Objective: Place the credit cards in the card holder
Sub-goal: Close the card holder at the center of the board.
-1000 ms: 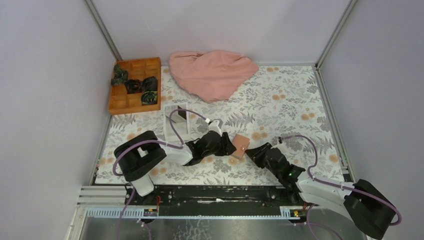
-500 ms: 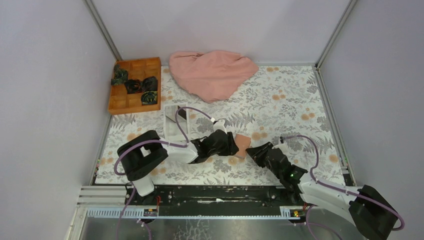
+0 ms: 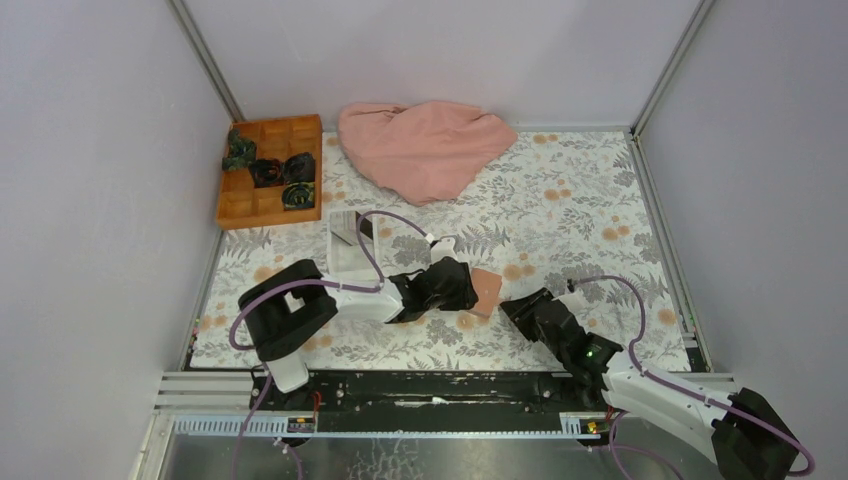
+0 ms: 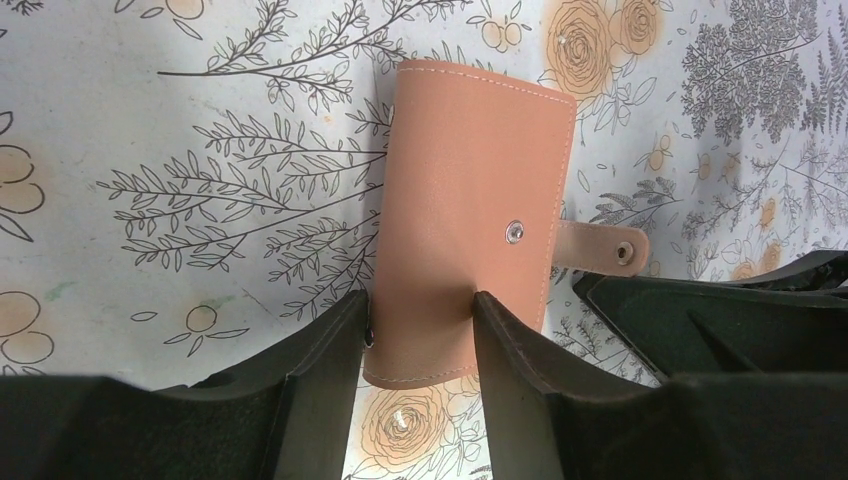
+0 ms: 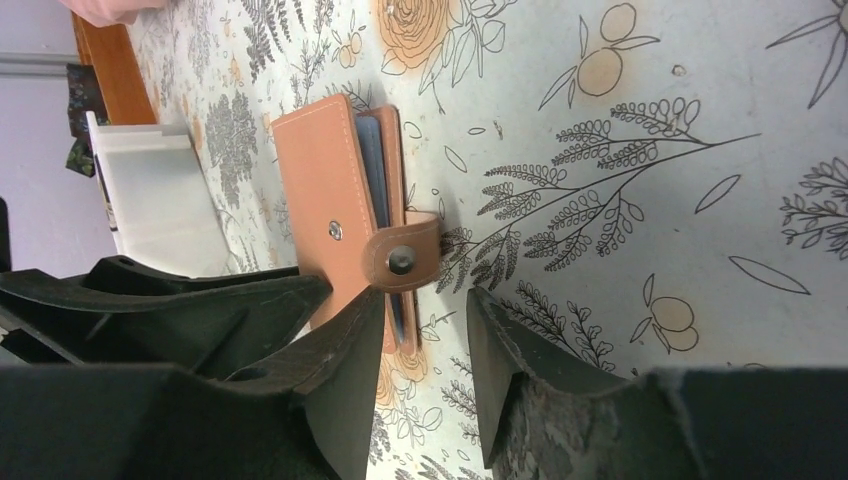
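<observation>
A blue credit card [image 5: 374,165] sits inside the folded card holder [image 4: 465,200] — its strap [image 5: 403,257] is unsnapped. The left gripper [image 4: 420,305], half-spread, pins the holder; the right gripper [image 5: 425,300] gapes empty beside it. Snapping shut likely remains.

The left gripper [image 3: 462,289] is being held still, so that much of the card holder [image 3: 489,290] is being covered by it (only a narrow strip is being left in view from above). The jaws of the right gripper [image 3: 516,304] are being spread wider, with the strap tab [image 5: 402,258] lying between them. The right arm [image 3: 660,395] is being swung lower and further right at its rear joint
</observation>
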Action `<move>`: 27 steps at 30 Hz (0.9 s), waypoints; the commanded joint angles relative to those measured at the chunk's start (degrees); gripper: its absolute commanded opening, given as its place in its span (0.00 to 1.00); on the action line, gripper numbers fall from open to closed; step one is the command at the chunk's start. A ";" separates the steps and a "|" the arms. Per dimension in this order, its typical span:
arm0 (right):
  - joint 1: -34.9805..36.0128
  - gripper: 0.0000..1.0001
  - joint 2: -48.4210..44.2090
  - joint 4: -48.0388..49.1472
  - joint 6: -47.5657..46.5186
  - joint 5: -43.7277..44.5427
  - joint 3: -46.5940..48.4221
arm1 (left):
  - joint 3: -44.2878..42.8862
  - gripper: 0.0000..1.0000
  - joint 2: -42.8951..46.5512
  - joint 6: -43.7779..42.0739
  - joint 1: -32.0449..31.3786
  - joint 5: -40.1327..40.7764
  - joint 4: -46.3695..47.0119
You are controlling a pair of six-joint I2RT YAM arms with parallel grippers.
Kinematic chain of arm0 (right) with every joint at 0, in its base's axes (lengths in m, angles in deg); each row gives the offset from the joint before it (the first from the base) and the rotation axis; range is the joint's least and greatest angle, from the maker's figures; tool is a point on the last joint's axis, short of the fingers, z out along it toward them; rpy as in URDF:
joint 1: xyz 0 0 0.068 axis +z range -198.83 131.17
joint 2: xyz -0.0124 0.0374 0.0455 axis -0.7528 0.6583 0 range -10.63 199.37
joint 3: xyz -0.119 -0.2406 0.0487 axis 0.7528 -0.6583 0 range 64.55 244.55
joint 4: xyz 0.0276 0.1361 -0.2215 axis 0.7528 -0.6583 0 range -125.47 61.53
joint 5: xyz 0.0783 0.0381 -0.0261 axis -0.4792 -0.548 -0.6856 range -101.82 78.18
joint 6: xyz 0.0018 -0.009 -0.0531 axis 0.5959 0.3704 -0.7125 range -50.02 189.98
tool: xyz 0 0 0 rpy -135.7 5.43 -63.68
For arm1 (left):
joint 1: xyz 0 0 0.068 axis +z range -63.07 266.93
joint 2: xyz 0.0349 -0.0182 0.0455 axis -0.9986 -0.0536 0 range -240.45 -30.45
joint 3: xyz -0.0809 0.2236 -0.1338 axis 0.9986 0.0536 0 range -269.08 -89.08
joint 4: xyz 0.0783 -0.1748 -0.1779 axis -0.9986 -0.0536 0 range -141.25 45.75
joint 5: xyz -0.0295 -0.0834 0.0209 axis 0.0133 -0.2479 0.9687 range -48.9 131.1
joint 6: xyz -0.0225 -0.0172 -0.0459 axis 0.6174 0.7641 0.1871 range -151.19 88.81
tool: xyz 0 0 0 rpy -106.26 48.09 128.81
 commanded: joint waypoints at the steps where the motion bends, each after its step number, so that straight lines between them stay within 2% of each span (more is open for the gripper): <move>1: 0.49 0.45 0.41 -2.05 -0.26 3.79 -2.80 | 1.48 0.52 -3.79 -1.04 -0.07 3.41 -12.56; 14: 0.88 0.46 -1.24 -2.88 -2.26 0.02 -2.05 | 1.37 0.50 -5.01 -0.83 1.03 4.83 -14.17; 27: 2.20 0.44 -0.91 -4.28 -2.34 1.33 0.08 | 2.68 0.49 -5.49 -1.31 5.20 5.24 -14.97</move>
